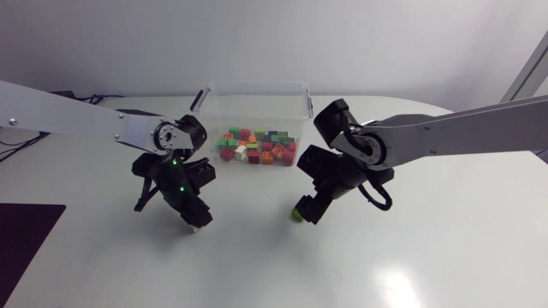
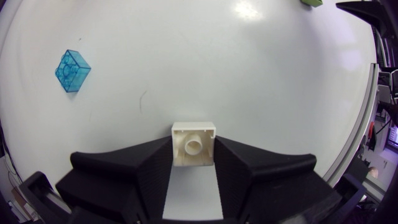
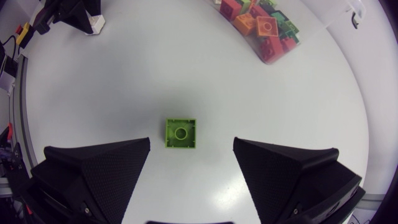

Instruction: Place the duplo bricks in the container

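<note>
A white brick [image 2: 193,144] sits between the fingers of my left gripper [image 2: 193,157], which is shut on it low over the table; in the head view this gripper [image 1: 199,219] is left of centre. A lime-green brick [image 3: 181,134] lies on the table just ahead of my right gripper [image 3: 191,149], whose fingers stand wide open on either side of it, not touching. In the head view that green brick [image 1: 296,211] shows beside the right gripper [image 1: 306,208]. The clear container [image 1: 301,92] at the back holds several coloured bricks [image 1: 257,147].
A translucent blue brick [image 2: 73,71] lies on the table ahead of and to one side of my left gripper. A dark mat [image 1: 26,244] covers the table's front left corner. My two grippers work close together in front of the container.
</note>
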Controlling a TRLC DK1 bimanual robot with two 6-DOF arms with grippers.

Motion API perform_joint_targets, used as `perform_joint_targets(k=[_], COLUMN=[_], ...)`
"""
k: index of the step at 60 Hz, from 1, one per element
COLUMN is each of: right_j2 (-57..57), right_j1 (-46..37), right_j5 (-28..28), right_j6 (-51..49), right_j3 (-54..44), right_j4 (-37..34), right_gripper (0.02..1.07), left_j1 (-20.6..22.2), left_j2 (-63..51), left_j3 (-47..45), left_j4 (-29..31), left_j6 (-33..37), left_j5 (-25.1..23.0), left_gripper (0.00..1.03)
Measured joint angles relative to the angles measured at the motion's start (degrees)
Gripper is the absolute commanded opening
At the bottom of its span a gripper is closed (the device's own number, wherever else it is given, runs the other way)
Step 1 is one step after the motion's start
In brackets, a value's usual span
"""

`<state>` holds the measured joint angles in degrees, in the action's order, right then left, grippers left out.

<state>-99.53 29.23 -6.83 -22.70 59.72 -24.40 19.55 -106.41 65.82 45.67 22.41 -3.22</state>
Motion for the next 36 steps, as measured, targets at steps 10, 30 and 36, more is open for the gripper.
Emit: perform_joint_targets(k=[10,30,36], right_j2=[-3.9,-8.2,-9.8], right_j1=[0.3,0.8,1.0], right_j5=[-0.1,0.0,0.0], right_j6=[0.0,-0.1,-0.1], right_j3=[0.8,3.8,4.8], right_j4=[0.0,-0.2,-0.3], right_gripper=[0.99,0.79,0.57], left_j1=[-1.1,-4.5,-4.7], left_j2=[5.0,10.6,10.8], left_j3=[3.6,14.1,16.6], left_j4=[2.4,2.1,-0.2], left_j6=[0.2,-1.6,-3.6], left_j5=[-1.7,-7.8,-8.9], left_gripper=[0.29,0.29,0.29])
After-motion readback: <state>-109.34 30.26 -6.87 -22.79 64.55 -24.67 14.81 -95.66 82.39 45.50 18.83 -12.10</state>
